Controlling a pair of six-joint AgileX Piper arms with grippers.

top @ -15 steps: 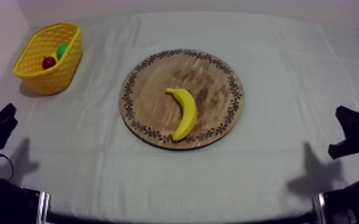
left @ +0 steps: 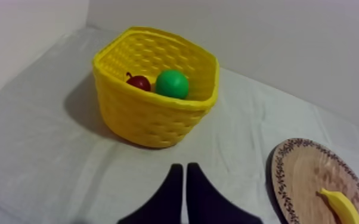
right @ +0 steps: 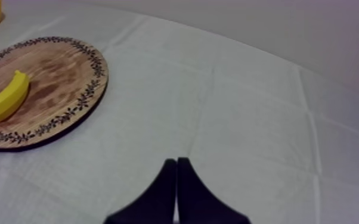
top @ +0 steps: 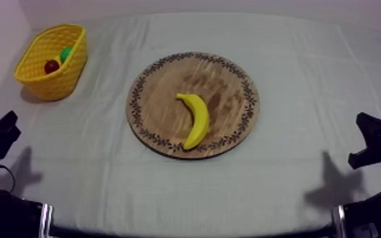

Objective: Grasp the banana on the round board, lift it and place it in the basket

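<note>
Yellow against the brown grain, the banana [top: 195, 120] lay on the round wooden board [top: 168, 82], a little toward the near side, with its lower end reaching the patterned rim. The board sat in the middle of the tabletop [top: 294, 63], on the grey-white cloth.

The yellow basket [top: 47, 85] stood at the far left of the tabletop, well apart from the board. Inside it were a small red fruit [top: 52, 66] and, just beside it, a round green fruit [top: 66, 53]. The banana was not in the basket, and nothing touched it.

Both arms sat low at their own sides of the tabletop, away from the board. The left gripper [left: 183, 167] had its two black fingers pressed together into a narrow wedge with nothing between them, and it pointed over bare cloth toward the basket, with the board's rim off to one side. The right gripper [right: 176, 161] was likewise pressed together and held nothing, over bare cloth, with the board and the banana lying ahead of it and well apart from its tips.
</note>
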